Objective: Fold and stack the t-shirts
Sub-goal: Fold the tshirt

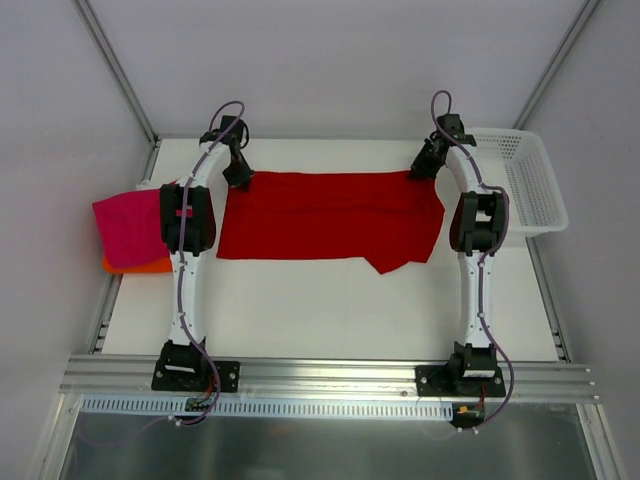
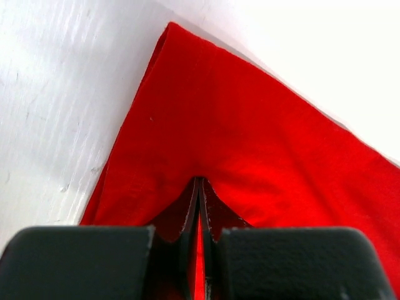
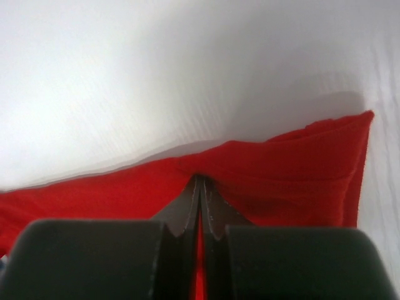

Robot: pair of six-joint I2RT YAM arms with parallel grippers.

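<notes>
A bright red t-shirt [image 1: 330,215] lies spread as a wide band across the far half of the table. My left gripper [image 1: 240,178] is shut on its far left corner; in the left wrist view the red cloth [image 2: 250,144] is pinched between the closed fingers of the gripper [image 2: 200,182]. My right gripper [image 1: 424,166] is shut on the far right corner, where the red cloth [image 3: 294,169] bunches at the closed gripper [image 3: 200,180]. A magenta-pink folded t-shirt [image 1: 128,228] rests on an orange one [image 1: 140,266] at the table's left edge.
A white mesh basket [image 1: 525,180] stands at the far right edge of the table. White table surface [image 1: 330,310] lies between the shirt and the arm bases. A sleeve flap [image 1: 400,262] of the red shirt hangs toward me at the right.
</notes>
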